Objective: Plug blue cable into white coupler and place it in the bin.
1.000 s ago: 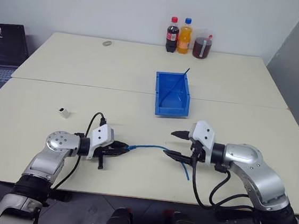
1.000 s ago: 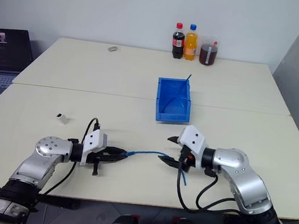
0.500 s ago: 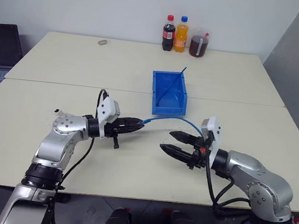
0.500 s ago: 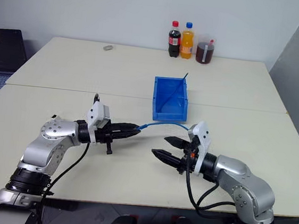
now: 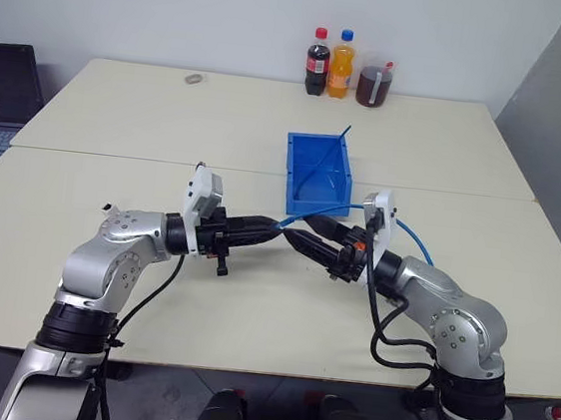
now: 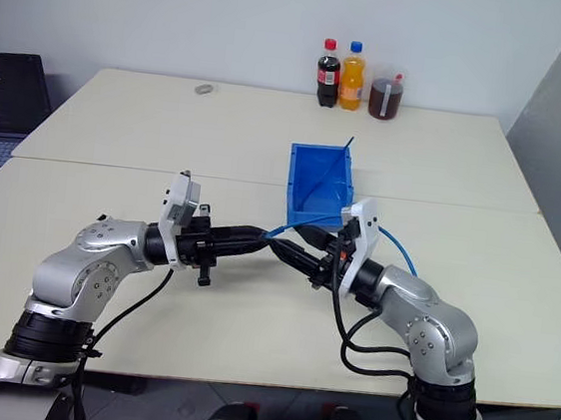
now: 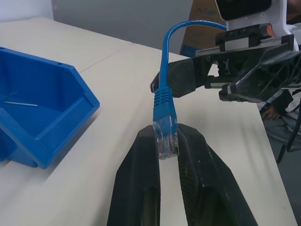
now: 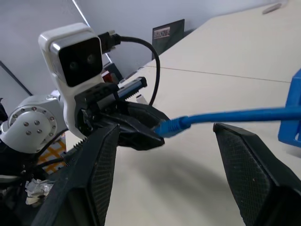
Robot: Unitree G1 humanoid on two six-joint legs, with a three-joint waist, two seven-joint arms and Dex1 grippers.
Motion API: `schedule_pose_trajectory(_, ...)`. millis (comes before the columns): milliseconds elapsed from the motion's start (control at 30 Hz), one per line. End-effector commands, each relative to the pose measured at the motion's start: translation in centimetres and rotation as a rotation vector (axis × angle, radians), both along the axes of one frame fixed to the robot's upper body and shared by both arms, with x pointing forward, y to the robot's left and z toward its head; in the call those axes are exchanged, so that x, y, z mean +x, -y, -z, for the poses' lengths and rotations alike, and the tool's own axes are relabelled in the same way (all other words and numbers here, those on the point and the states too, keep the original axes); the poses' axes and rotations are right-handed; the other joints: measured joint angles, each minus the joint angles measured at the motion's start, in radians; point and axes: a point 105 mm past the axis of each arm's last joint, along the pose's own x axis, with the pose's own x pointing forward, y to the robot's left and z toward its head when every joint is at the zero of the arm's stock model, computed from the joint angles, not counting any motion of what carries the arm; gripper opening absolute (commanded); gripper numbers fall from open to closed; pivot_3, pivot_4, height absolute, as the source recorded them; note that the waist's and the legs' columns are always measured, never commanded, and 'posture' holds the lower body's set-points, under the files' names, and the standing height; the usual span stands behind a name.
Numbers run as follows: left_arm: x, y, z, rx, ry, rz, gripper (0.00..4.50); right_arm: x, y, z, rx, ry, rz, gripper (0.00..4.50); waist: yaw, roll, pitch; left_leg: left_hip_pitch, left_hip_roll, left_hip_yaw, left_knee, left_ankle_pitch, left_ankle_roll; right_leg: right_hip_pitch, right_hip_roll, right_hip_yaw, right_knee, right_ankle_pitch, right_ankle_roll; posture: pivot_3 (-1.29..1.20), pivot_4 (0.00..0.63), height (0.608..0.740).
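Blue cable (image 7: 164, 101): light, limp cord, clear plug pinched in your left gripper's (image 7: 167, 143) shut jaws; take the stiffer boot with your right gripper's (image 8: 162, 155) part-open, empty jaws.

Bright even light, soft shadows, wrist views slightly blurred

The laptop (image 5: 0, 105) at the left edge of the head views is cut off by the frame. The small object (image 5: 194, 79) at the counter's (image 5: 119, 123) far left is too small to identify. The far end of the cable (image 5: 413, 239) passes behind the right arm, hidden. In the left wrist view the bin (image 7: 37, 122) is cut by the left edge.
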Motion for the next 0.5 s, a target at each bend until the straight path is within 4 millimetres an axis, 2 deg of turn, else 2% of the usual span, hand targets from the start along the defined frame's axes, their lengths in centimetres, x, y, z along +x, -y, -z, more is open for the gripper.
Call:
schedule_pose_trajectory(33,-0.5,0.1,-1.2,-0.008,0.048,0.016,0.24,-0.2,-0.9,-1.2,0.049,0.031,-0.032,3.38,0.000,0.000,0.000,0.000,0.000,0.000,0.000,0.000,0.000,0.000,0.000,0.000,0.000,0.000,0.000,0.00,0.150,0.740)
schedule_pose_trajectory(333,-0.5,0.2,-1.3,-0.003,0.052,0.015,0.24,0.2,-1.8,-0.9,0.053,0.013,-0.051,3.38,0.000,0.000,0.000,0.000,0.000,0.000,0.000,0.000,0.000,0.000,0.000,0.000,0.000,0.000,0.000,0.00,0.150,0.740)
schedule_pose_trajectory(433,-0.5,0.2,-1.3,-0.001,0.053,0.015,0.24,0.1,-1.9,-1.0,0.069,0.005,-0.063,2.80,0.000,0.000,0.000,0.000,0.000,0.000,0.000,0.000,0.000,0.000,0.000,0.000,0.000,0.000,0.000,0.00,0.150,0.740)
schedule_pose_trajectory(500,-0.5,0.2,-1.3,-0.001,0.052,0.014,0.24,0.0,-2.0,-1.0,0.072,0.004,-0.078,2.24,0.000,0.000,0.000,0.000,0.000,0.000,0.000,0.000,0.000,0.000,0.000,0.000,0.000,0.000,0.000,0.00,0.150,0.740)
